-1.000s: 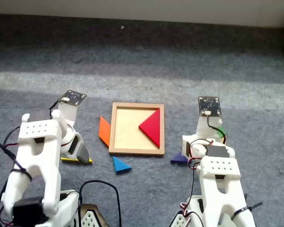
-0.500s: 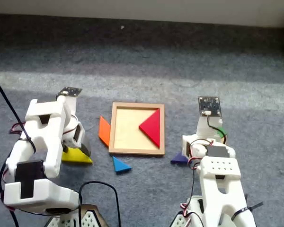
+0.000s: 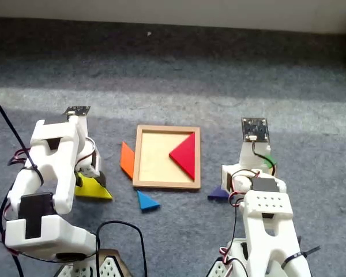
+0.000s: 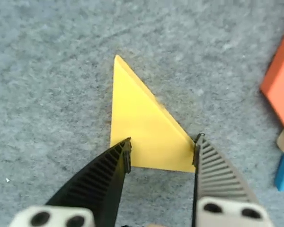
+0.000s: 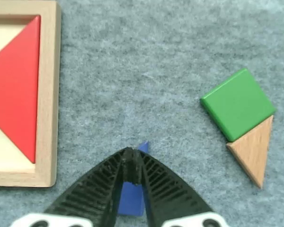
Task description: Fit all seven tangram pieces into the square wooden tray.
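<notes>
Left gripper (image 4: 161, 155) fingers (image 4: 106, 177) spread across yellow triangle (image 4: 142, 127) corners; pinching the pointed corner may twist it out across the worktop. Right gripper (image 5: 132, 163) fingers pressed together over blue piece (image 5: 131, 199).

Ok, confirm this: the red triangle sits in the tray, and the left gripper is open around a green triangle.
Wrong colour: the left gripper is open around a yellow triangle, as the left wrist view shows. The red triangle does sit in the tray.
</notes>
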